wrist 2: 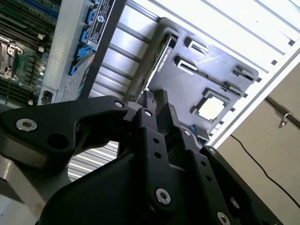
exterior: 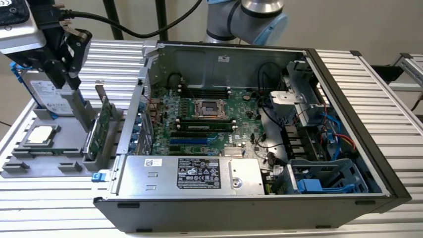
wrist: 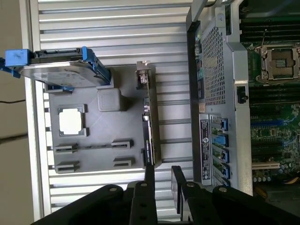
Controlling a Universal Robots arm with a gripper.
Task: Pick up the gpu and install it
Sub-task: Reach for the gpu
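Observation:
The gpu (exterior: 100, 130) stands on edge in a slot of the grey holder tray (exterior: 39, 166), just outside the case on the exterior view's left. Its green board faces the case and a silver bracket rises at its far end. In the first wrist view the gpu (wrist: 149, 126) shows edge-on, and in the second wrist view the gpu (wrist 2: 161, 54) is a thin dark edge. My gripper (exterior: 69, 83) hangs high above the card. My gripper (wrist: 163, 180) is open with nothing between its fingers (wrist: 149, 180).
The open computer case (exterior: 343, 124) lies on its side with the motherboard (exterior: 198, 124) exposed. On the tray sit a silver hard drive with a blue frame (exterior: 49, 94) and a square CPU chip (exterior: 39, 135). A ribbed aluminium table (exterior: 370, 69) lies underneath.

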